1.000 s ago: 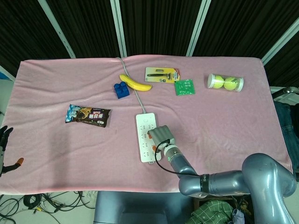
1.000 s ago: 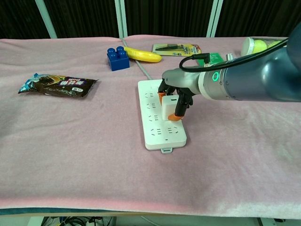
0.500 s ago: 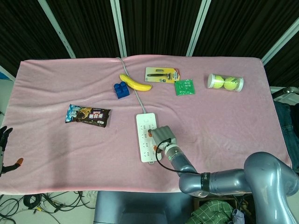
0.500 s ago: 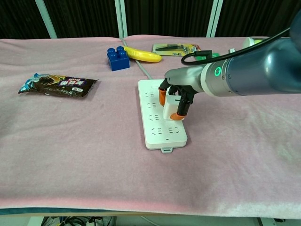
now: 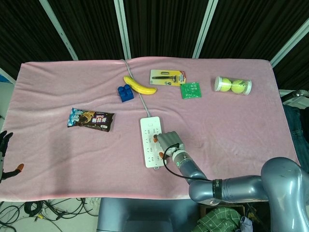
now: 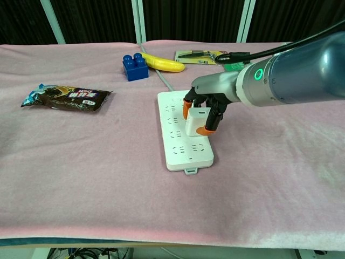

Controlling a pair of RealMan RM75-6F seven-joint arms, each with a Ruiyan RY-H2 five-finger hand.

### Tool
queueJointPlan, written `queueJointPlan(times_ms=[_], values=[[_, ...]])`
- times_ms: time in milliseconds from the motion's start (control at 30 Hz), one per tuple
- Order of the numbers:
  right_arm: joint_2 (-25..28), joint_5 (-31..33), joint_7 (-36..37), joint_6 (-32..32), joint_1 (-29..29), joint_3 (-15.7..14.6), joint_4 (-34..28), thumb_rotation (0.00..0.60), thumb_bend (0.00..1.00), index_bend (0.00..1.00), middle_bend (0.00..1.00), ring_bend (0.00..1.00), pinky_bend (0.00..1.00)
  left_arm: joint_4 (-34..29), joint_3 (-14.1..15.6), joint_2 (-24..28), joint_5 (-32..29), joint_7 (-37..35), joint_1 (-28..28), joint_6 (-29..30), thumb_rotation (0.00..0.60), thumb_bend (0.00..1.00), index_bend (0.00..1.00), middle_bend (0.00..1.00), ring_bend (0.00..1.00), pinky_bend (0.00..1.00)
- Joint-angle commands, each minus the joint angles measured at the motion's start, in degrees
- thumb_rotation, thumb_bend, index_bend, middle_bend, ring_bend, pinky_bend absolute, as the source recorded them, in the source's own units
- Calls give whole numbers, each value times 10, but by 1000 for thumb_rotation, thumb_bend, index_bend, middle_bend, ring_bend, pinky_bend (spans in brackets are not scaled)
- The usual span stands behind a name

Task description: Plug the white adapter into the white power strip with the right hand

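While the right hand (image 6: 202, 110) pinches the adapter (image 6: 196, 122) between orange-tipped fingers, the adapter stands on the strip (image 6: 184, 132), near the desk's (image 5: 241, 130) front edge. The left hand (image 5: 5, 152) hangs off the left edge, fingers apart.

we see worktop (image 5: 58, 154) under pink cloth. on it: white power strip (image 5: 150, 141) near front centre, its cord (image 5: 140, 94) running toward far edge; blue block (image 5: 125, 93) and banana (image 5: 139, 85) just beside cord; snack packet (image 5: 91, 119) left; carded tool (image 5: 167, 77), green packet (image 5: 191, 90), tube of tennis balls (image 5: 232, 85) along far side.
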Motion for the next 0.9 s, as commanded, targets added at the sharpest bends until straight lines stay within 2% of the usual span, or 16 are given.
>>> queueJointPlan(times_ms=[33,333,533,667,767,900], values=[[11,-3,7,0,-2,5,-9,600,332,303,276,408,374,0,0,0,-1,1,0,0,600,228,8,0,0,0],[44,-6,25,-1,-4,13,-32,600,332,312,290,415,374,-2,0,0,-3,4,0,-1,600,228,8,0,0,0],[71,-10,37,3,-7,18,-48,600,332,443,404,507,387,-3,0,0,-6,7,0,-2,600,227,8,0,0,0],[85,-14,47,4,-11,22,-55,600,351,554,546,629,517,-4,0,0,-7,8,-1,-2,600,228,8,0,0,0],[91,-27,51,10,-16,19,-58,600,435,653,629,707,624,-5,0,1,-8,8,0,-2,600,228,8,0,0,0],[91,-42,44,15,-17,8,-62,600,551,752,703,784,708,-6,1,0,-8,10,0,-2,600,228,7,0,0,0]])
